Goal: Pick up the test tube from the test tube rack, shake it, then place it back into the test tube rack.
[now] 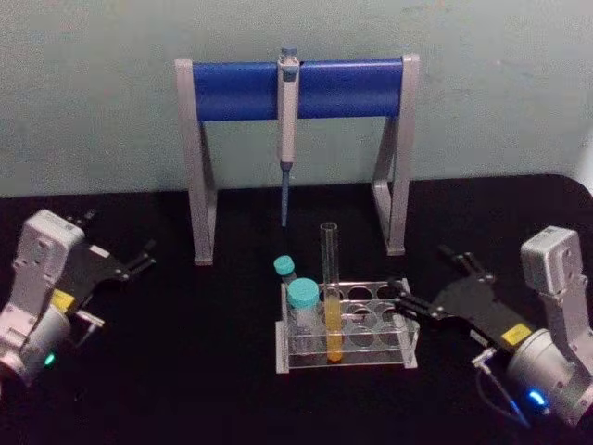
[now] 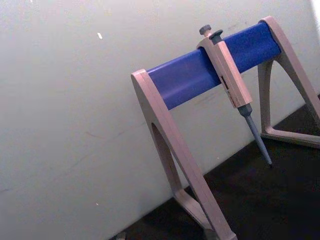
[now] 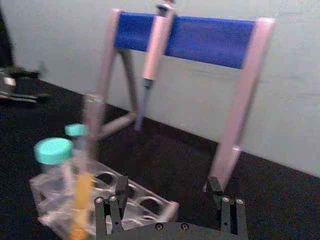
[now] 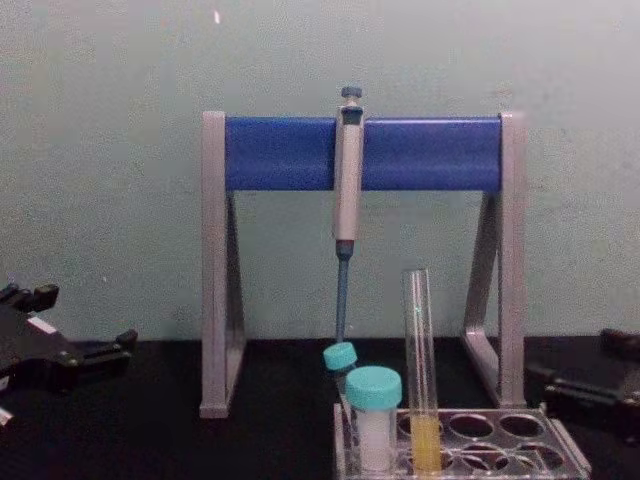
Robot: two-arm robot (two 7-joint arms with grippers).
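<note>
The test tube (image 1: pixel 330 287) stands upright in the test tube rack (image 1: pixel 389 357), just beside a teal-capped vial (image 1: pixel 302 298). The right gripper (image 1: pixel 422 278) is wide open and empty at the rack's right end, and the left gripper (image 1: pixel 139 260) sits far off. If the right gripper comes in crooked, it could bump the vial or shove the rack, which looks light, and tip the tube.

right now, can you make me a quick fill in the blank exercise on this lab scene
1. The test tube stands in the test tube rack, holding ___ liquid.
2. The open claw near the rack belongs to the robot's ___ arm.
3. The pipette hangs on the stand from its ___ bar.
Missing words: yellow; right; blue.
</note>
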